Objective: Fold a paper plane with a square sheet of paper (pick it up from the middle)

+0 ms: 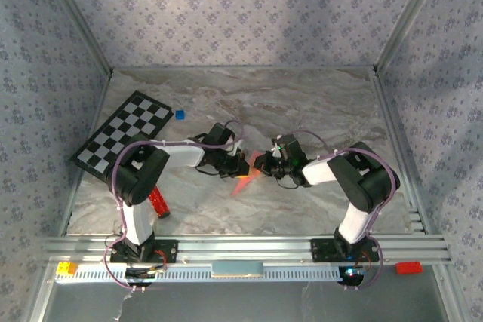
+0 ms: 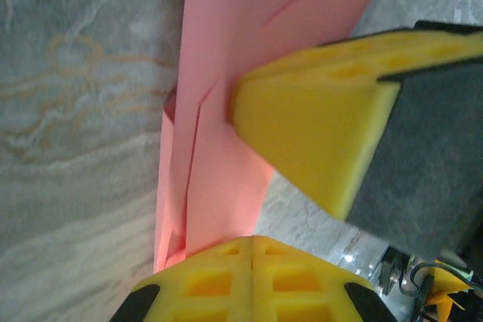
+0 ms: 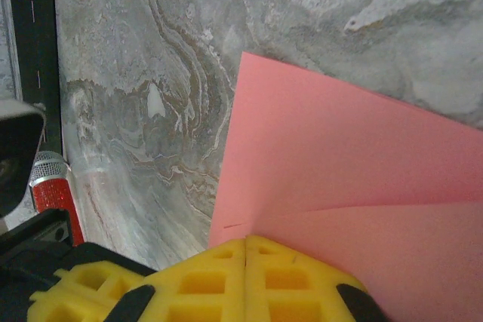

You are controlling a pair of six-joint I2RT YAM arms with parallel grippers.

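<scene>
The thin salmon-pink paper sheet [image 1: 243,183], already creased into layers, hangs near the middle of the grey marbled tabletop [image 1: 302,103], a little toward its near edge. The left pincer [image 2: 253,254] is clamped on one end and the right pincer [image 3: 247,250] close beside it. For a clean crease I'd hold both grips firm, line up the edges and press slowly, without tearing

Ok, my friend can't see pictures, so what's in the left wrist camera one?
The yellow-tipped left pincer is shut on the bottom end of a folded pink paper that runs up the picture. The right arm's yellow finger meets the paper from the right, with grey marbled table behind.
</scene>
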